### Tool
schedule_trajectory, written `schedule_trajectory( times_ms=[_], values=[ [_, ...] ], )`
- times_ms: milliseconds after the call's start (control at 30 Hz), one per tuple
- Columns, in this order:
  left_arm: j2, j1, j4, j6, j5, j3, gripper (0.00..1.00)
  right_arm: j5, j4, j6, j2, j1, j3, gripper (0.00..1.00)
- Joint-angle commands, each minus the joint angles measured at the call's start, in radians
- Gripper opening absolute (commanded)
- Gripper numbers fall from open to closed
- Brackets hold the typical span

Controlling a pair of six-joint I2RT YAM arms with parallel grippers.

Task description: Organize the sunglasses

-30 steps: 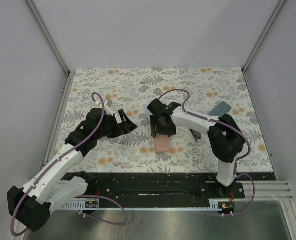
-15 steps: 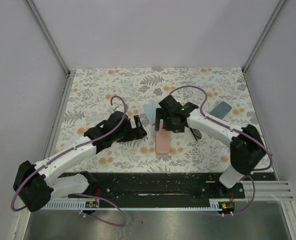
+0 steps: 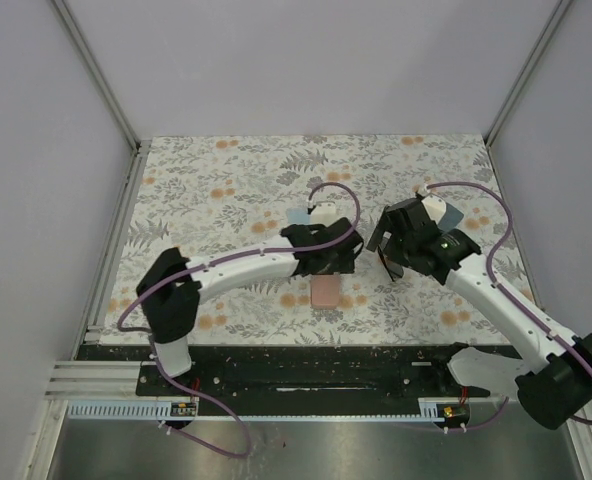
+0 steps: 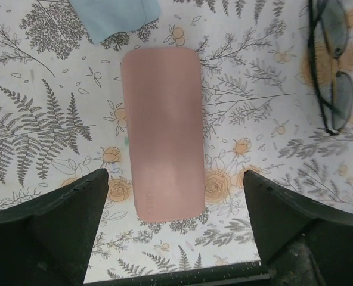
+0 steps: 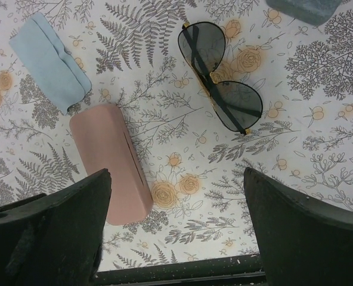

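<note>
While the left claw (image 4: 173,173) hangs spread over one pink case (image 4: 161,131), the right claw (image 5: 175,173), spread too, faces one pair of sunglasses (image 5: 221,77), desk (image 5: 319,119) showing all round.

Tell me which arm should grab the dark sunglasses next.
Probably the right arm: its open jaws hang close by the sunglasses, which lie whole in its wrist view. The left arm holds its open jaws over the pink case, sunglasses at its view's edge.
</note>
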Motion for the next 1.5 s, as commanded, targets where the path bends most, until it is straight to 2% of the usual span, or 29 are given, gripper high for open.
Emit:
schedule_trajectory(
  times_ms=[0, 200, 467, 667, 967, 1033, 1133, 1267, 1333, 1400, 1467],
  values=[
    [0.111, -0.029, -0.163, -0.069, -0.113, 0.107, 0.99, 0.051, -0.012, 0.021, -0.068, -0.006, -0.017, 0.99],
    [0.166, -0.029, -0.163, -0.101, -0.119, 0.123, 0.99, 0.024, 0.0, 0.009, -0.134, -0.004, -0.032, 0.99],
    [0.209, -0.029, -0.051, -0.06, -0.033, 0.106, 0.99, 0.01, 0.013, -0.006, -0.177, -0.004, -0.052, 0.99],
    [0.243, -0.028, -0.031, -0.045, -0.013, 0.123, 0.99, 0.002, 0.013, -0.019, -0.186, -0.004, -0.057, 1.0],
    [0.278, -0.022, -0.029, -0.051, -0.007, 0.124, 0.9, 0.001, 0.011, -0.02, -0.203, -0.006, -0.058, 0.99],
    [0.281, -0.022, -0.028, -0.052, -0.006, 0.12, 0.87, -0.001, 0.013, -0.016, -0.203, -0.007, -0.057, 0.99],
    [0.273, -0.019, -0.026, -0.055, -0.006, 0.112, 0.75, -0.004, 0.011, -0.015, -0.205, -0.006, -0.055, 0.99],
    [0.214, 0.0, 0.004, -0.001, 0.019, 0.089, 0.49, -0.018, 0.022, -0.023, -0.199, -0.006, -0.058, 0.99],
    [0.16, 0.026, 0.018, 0.036, 0.059, 0.072, 0.44, -0.05, 0.037, -0.032, -0.188, -0.007, -0.061, 0.99],
    [0.065, 0.059, 0.065, 0.082, 0.109, 0.023, 0.44, -0.137, 0.048, -0.034, -0.169, -0.012, -0.049, 0.99],
    [-0.056, 0.119, 0.131, 0.119, 0.225, -0.061, 0.44, -0.247, 0.062, -0.042, -0.142, -0.019, -0.023, 0.99]
  ],
)
